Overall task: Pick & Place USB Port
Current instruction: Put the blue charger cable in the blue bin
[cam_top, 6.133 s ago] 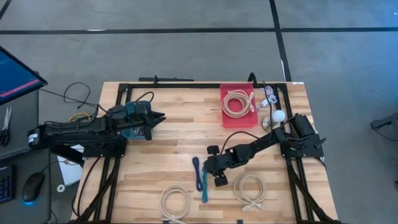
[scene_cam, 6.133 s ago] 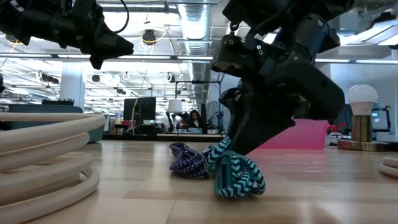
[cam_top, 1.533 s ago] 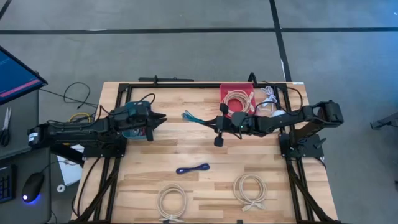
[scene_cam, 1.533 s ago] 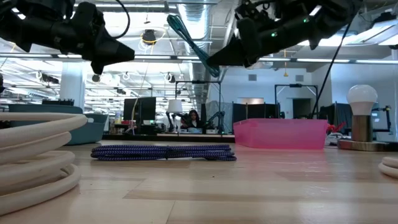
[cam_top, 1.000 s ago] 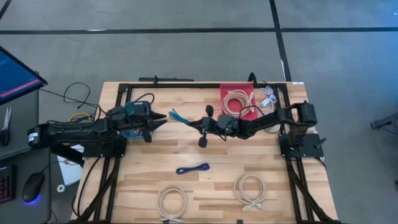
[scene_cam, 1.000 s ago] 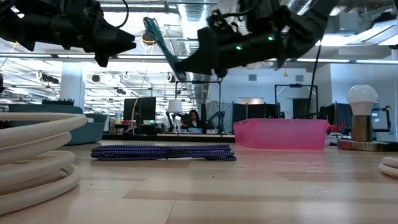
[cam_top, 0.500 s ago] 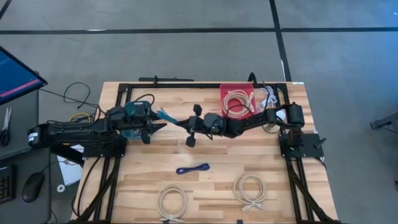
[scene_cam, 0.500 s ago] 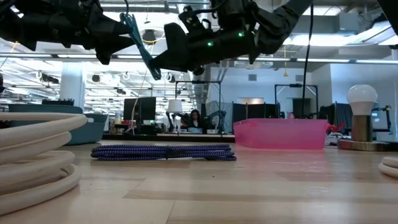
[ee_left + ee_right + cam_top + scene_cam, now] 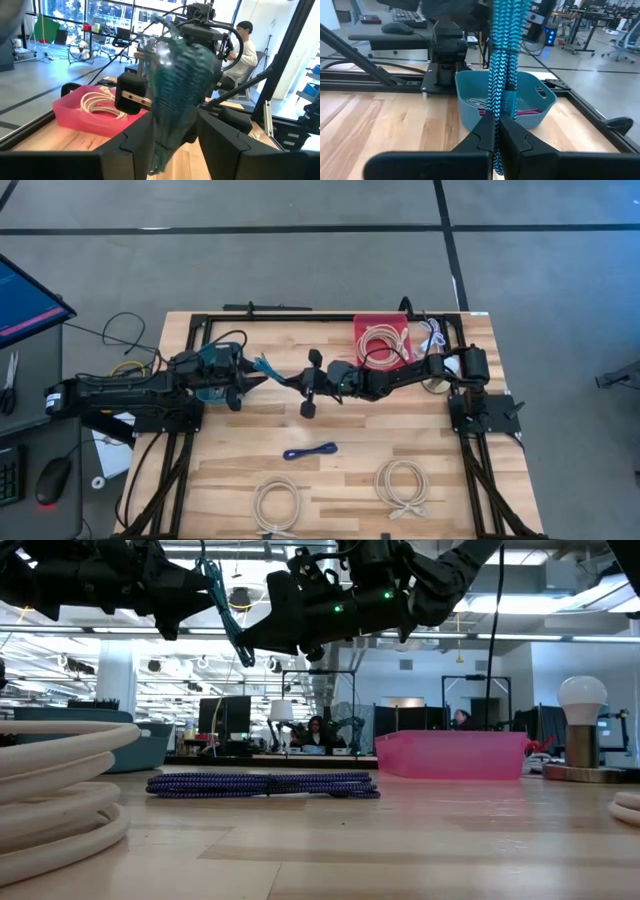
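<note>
A teal braided cable bundle [image 9: 265,365] hangs in the air over the table's left half, clear of the wood. My right gripper [image 9: 285,379] has reached in from the right and is shut on the bundle. My left gripper [image 9: 256,376] points level toward it and is open. In the left wrist view its two fingers [image 9: 135,145] stand on either side of the bundle [image 9: 175,90]; I cannot tell whether they touch it. Below and behind the left gripper sits a blue bin [image 9: 505,100]. In the low view the bundle [image 9: 222,600] slants up between the two grippers. My right gripper pinches the teal bundle near its lower end [image 9: 496,112] between its two fingers. They come in level from the table's right side and lie across the strands. The bundle stands up above the fingers, tilted toward my left gripper and clear of the table.
A dark blue cable [image 9: 310,451] lies on the table's middle, with two white coils [image 9: 279,504] [image 9: 401,483] toward the near edge. A red bin [image 9: 383,345] holding a white coil stands at the far right, next to a lamp [image 9: 582,730]. A person sits beyond the table [image 9: 245,47].
My right gripper has carried the teal bundle toward the table's left edge, up to my left gripper, and then held still. The bundle has stayed lifted and now stands between the left gripper's fingers.
</note>
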Controlling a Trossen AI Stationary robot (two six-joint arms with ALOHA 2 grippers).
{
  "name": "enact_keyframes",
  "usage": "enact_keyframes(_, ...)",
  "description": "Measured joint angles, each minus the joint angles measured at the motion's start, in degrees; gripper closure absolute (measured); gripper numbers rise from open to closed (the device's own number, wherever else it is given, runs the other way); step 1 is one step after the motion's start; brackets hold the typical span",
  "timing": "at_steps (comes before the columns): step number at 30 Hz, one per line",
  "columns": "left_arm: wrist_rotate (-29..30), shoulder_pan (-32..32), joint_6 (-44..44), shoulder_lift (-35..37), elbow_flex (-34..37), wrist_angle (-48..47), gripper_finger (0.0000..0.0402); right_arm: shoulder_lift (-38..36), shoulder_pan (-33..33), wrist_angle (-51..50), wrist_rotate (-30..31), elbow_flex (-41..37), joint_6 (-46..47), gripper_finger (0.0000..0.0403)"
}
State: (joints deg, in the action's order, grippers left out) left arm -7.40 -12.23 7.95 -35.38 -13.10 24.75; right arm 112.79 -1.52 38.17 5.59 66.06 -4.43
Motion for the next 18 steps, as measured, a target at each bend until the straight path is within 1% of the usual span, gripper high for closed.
enact_keyframes(5, 1.36, 0.0, 0.0, 0.04, 0.0, 0.39, 0.0272, 0.0, 0.08, -0.22, -3.42, -0.02, 0.01, 0.0403)
enact_keyframes(8, 1.63, 0.0, 0.01, 0.03, 0.0, 0.39, 0.0284, 0.0, 0.33, -0.17, -2.47, -0.02, 0.0, 0.0403)
enact_keyframes(14, 1.65, 0.0, 0.02, 0.04, 0.0, 0.4, 0.031, 0.0, 0.35, -0.07, -2.54, -0.02, -0.01, 0.0403)
enact_keyframes(18, 1.69, 0.0, 0.02, 0.02, 0.0, 0.4, 0.0337, 0.0, 0.35, -0.06, -2.54, -0.02, -0.17, 0.0403)
